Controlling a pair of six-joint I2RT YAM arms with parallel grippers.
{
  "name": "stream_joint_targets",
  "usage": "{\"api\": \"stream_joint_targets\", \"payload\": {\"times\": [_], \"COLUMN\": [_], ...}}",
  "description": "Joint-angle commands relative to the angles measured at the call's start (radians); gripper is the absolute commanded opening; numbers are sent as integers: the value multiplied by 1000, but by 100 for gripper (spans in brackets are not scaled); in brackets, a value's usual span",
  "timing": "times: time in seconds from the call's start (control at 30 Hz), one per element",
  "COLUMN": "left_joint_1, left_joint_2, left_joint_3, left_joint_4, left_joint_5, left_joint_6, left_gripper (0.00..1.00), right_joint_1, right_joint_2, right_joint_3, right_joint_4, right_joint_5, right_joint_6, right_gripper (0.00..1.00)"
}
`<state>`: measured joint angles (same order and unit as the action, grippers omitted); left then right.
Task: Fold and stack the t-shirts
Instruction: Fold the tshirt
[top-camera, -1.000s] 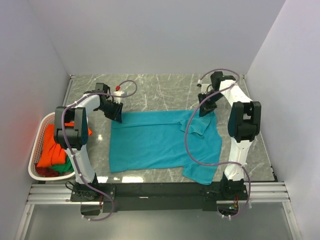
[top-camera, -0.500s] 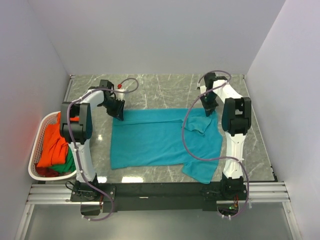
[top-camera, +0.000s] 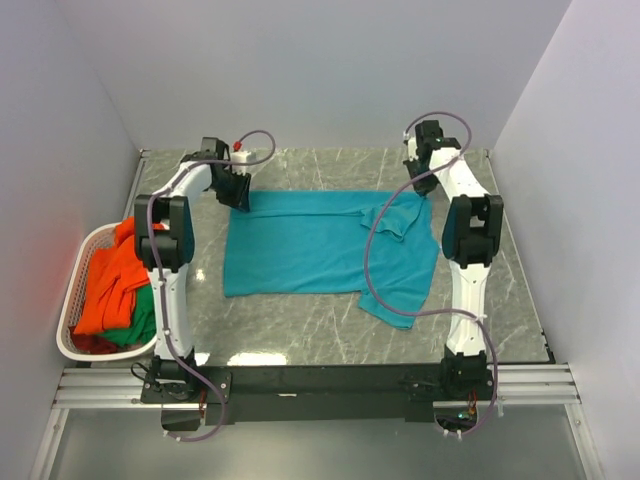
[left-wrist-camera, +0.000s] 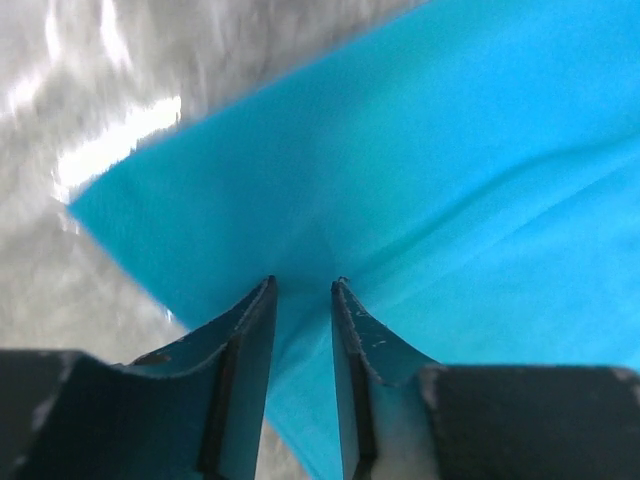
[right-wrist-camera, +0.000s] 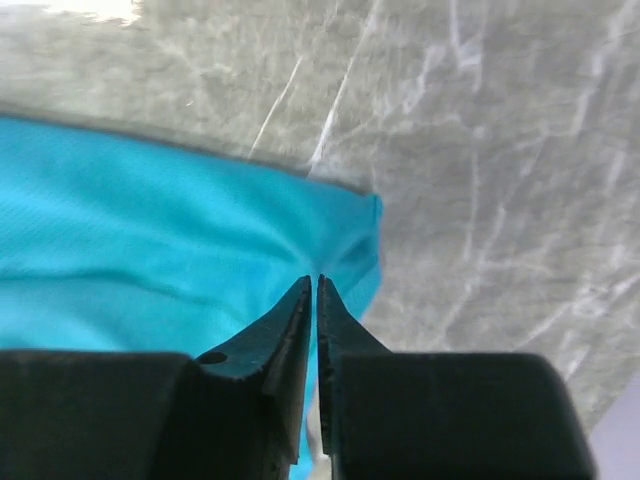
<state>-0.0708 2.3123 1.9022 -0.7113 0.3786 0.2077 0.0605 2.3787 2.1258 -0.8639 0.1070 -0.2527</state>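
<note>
The teal t-shirt (top-camera: 310, 250) lies spread on the marble table, with one sleeve folded over at its far right and its near right part hanging towards the front. My left gripper (top-camera: 240, 195) is opening at its far left corner; the left wrist view shows the cloth (left-wrist-camera: 450, 150) between the jaws (left-wrist-camera: 304, 283). My right gripper (top-camera: 425, 190) is shut on the far right edge; the right wrist view shows the jaws (right-wrist-camera: 315, 278) nearly together on the cloth (right-wrist-camera: 150, 250). The orange t-shirt (top-camera: 110, 285) and the green t-shirt (top-camera: 145, 318) lie in the basket.
A white laundry basket (top-camera: 75, 285) stands at the table's left edge. Grey walls close in the back and both sides. Bare marble (top-camera: 330, 170) shows behind the shirt, and an aluminium rail (top-camera: 320, 385) runs along the front.
Both grippers have moved towards the back wall, dragging the teal shirt's far edge with them. The shirt now lies farther back and flatter.
</note>
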Motion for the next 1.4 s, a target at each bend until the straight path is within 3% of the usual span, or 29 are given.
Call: {"api": "stream_joint_targets", "payload": {"times": [0.0,0.1,0.27,0.4,0.43,0.47,0.63,0.83,1.07,1.37], "left_joint_1": [8,8,8,9,9,9,9,11,11,11], "left_joint_2": [-149,-252,-413,-548,-600,-628,-783,-901,-918,-926], "left_joint_3": [-86,-204,-429,-610,-667,-695,-848,-985,-1029,-1072], "left_joint_4": [42,58,42,10,-5,-19,-83,-68,-1,30], "left_joint_5": [3,42,127,164,184,197,246,267,261,200], "left_joint_6": [7,12,119,266,300,355,482,555,492,503], "left_gripper": [35,36,36,39,40,43,46,47,46,45], "right_joint_1": [-5,-2,1,5,7,12,76,220,305,314], "right_joint_2": [-179,-255,-400,-547,-602,-633,-832,-938,-883,-855], "right_joint_3": [8,-68,-357,-582,-652,-690,-949,-1148,-1196,-1211], "right_joint_4": [-4,-72,-164,-193,-207,-207,-181,-72,51,48], "right_joint_5": [-90,-171,-372,-469,-481,-483,-405,-302,-167,-147], "right_joint_6": [-29,-31,-71,-161,-201,-218,-329,-327,-284,-303], "right_gripper": [15,15,19,46,60,61,59,55,54,49]}}
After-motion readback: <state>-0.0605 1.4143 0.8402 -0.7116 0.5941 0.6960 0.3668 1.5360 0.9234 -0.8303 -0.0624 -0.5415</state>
